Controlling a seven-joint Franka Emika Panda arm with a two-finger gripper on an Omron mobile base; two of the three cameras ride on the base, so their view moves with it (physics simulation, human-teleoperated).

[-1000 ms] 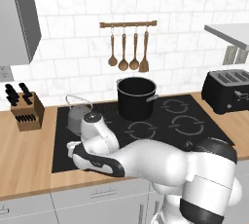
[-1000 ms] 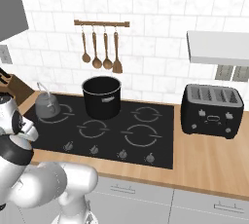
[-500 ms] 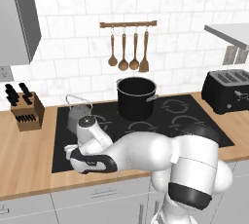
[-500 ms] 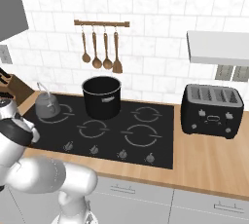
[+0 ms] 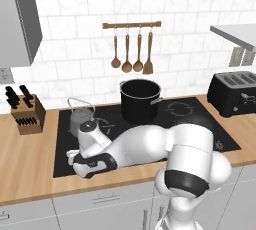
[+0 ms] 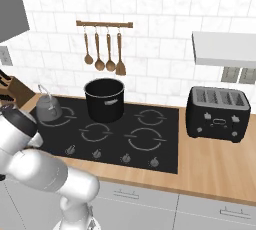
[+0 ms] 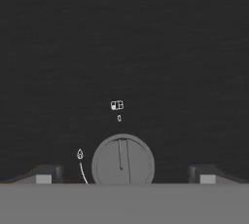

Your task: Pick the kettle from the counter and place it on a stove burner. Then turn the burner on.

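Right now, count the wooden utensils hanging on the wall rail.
4. They hang side by side from the wooden rail above the black pot: left spoon, second spoon, third spoon, and spatula at the right end. None looks hidden.

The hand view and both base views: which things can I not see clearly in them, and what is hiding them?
- Gripper: in the hand view the grey band of the hand's own body hides part of the open fingers.
- Stove knob: lower part hidden by the same band; markings above it too small to read.
- Kettle: in the left base view the arm covers its lower body.
- Knife block: cut by the left edge of the right base view.
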